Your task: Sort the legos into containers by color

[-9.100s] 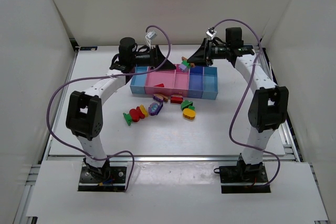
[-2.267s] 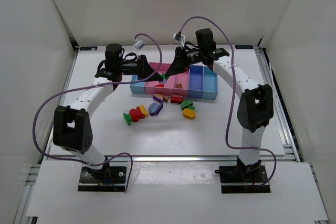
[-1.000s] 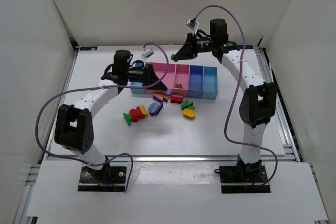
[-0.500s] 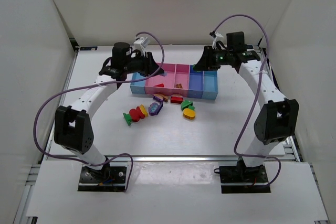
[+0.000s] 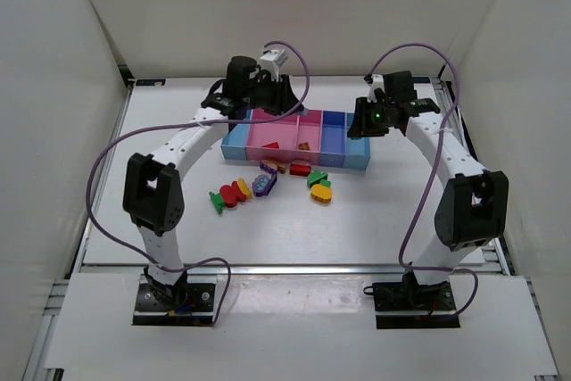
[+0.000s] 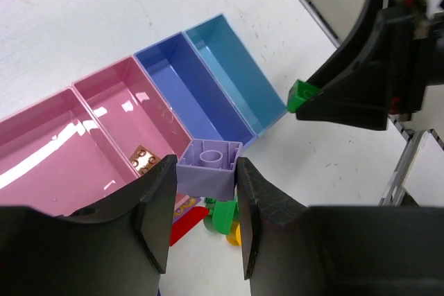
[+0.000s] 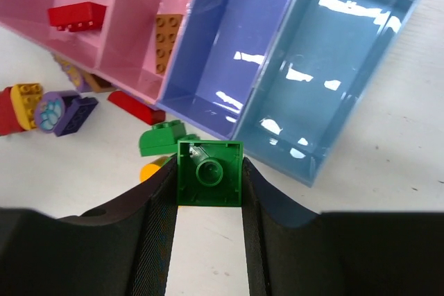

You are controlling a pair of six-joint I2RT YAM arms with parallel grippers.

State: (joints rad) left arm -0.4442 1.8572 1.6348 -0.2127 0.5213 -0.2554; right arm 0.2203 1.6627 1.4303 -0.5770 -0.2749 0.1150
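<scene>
Logging from the arm bases outward.

Bench [image 5: 375, 220]: loose legos [image 5: 268, 182] lie in a ragged line just in front of the containers [image 5: 294, 161], with red, yellow, green, purple and orange mixed. Judged unsorted stock, waiting.

Containers: one joined row. A red brick [image 7: 76, 15] and a brown-orange brick [image 7: 166, 43] lie in separate pink bins [image 7: 132, 5]. Nothing shows in the blue bin [image 7: 229, 39] or the light blue bin [image 7: 333, 67].

Left tool [image 6: 205, 195]: narrow, pinching a purple brick [image 6: 208, 168] by two opposite sides. It is raised above the row; its wrist view sets the brick over the near end of the wall between pink and blue.

Right tool [image 7: 208, 199]: narrow, pinching a green brick [image 7: 209, 171] the same way. It is raised at the row's right end, and the brick lines up near the front corner shared by the blue and light blue bins.

Judgement: the height clears the bin walls, and the side pinch leaves each brick free to fall. Neither brick is in a bin yet. I cannot tell which bin each is meant for.
</scene>
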